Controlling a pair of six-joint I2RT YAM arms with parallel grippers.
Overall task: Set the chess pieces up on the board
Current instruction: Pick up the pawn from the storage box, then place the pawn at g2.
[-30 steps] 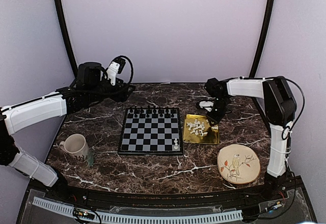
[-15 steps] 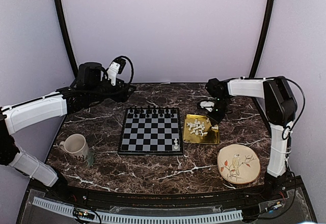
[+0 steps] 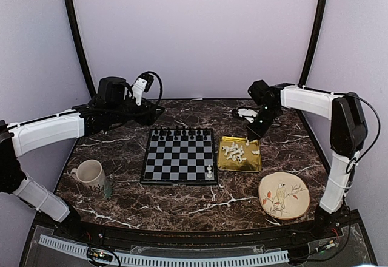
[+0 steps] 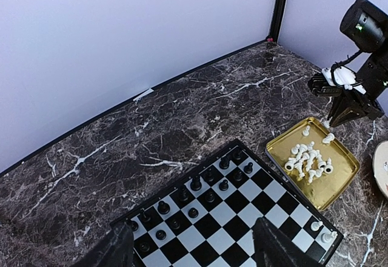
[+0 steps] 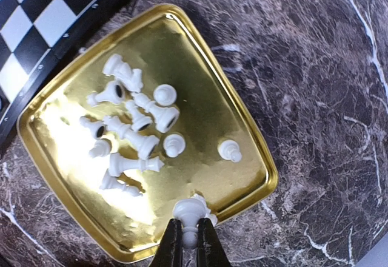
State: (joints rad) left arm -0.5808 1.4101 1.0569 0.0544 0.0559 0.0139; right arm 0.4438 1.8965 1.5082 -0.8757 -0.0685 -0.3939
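1. The right tool (image 5: pixel 189 243) has just clenched on a white chess piece (image 5: pixel 190 211). A second ago its jaws were still partly apart, low over the gold tray (image 5: pixel 267 170).
2. In the wrist view the piece's rounded end shows above the fingertips at bottom centre, over the tray's rim. From overhead, the arm has risen slightly at the tray's upper right corner.
3. The other white pieces (image 5: pixel 130 127) lie heaped in the tray, left of middle.
4. The board (image 3: pixel 179 156) sits mid-frame overhead. Black pieces (image 3: pixel 179 133) fill its top rows, and two white ones (image 3: pixel 209 171) stand at its lower right corner.
5. The left tool (image 4: pixel 191 255) has not moved. It is spread wide and empty above the tabletop (image 3: pixel 182 200), at the board's upper left.
6. We judge the pick-up done. Carrying the piece left to the board's bottom rows comes next, and such a small piece could slip.
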